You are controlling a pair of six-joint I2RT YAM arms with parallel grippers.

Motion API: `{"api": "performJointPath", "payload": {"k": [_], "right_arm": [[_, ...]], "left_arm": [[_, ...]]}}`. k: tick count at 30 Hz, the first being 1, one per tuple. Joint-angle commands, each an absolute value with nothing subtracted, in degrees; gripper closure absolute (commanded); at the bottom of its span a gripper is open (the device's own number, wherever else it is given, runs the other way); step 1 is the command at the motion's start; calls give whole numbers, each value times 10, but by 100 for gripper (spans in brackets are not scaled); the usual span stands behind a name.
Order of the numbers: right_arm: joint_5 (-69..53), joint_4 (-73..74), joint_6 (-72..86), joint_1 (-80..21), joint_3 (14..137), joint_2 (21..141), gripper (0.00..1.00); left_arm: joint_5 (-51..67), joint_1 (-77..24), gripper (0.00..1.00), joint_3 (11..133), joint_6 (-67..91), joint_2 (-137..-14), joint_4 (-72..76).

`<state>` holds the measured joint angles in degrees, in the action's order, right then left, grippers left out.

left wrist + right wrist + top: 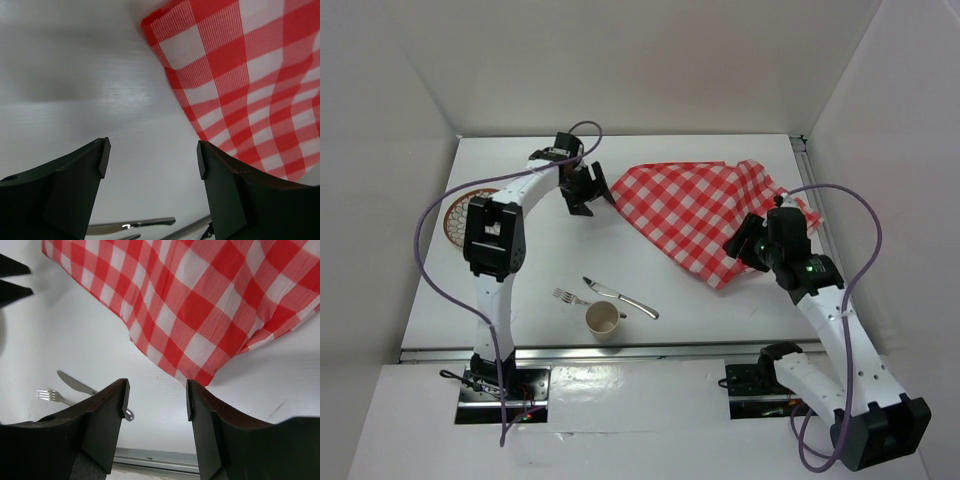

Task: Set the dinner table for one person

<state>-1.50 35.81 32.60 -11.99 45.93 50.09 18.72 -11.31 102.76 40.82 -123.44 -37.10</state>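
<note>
Plainly, the left tool is spread wide, with nothing between its two fingers. It hangs over bare white table, just beside the left corner of the red-and-white checked cloth. The right tool is also spread and empty. The cloth's near corner lies just beyond the gap between its fingers, and the wrist view shows neither finger touching it. The table stretches ahead of both arm bases, with the cloth lying rumpled on its far right part. Toward the near edge a fork and a knife lie side by side, an upright cup just in front of them. A patterned plate sits at the left, partly hidden by the left arm.
</note>
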Motion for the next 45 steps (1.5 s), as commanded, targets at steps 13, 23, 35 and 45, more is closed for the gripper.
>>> {"api": "performJointPath", "payload": {"k": [13,23,35,45], "right_arm": [[-33,484,408,-112,518,432,39],[-90,493,484,-112,408,407,27],[-93,308,477,-112,370,600,7],[-132,208,603,-112,244,485,14]], "left_arm": [[51,-152,15,1247,483,-1421,-414],[130,-157,100,1274,496,-1456,-338],[100,-113,100,1148,440,-1238,-311],[58,-113,100,974,416,-1097,-318]]}}
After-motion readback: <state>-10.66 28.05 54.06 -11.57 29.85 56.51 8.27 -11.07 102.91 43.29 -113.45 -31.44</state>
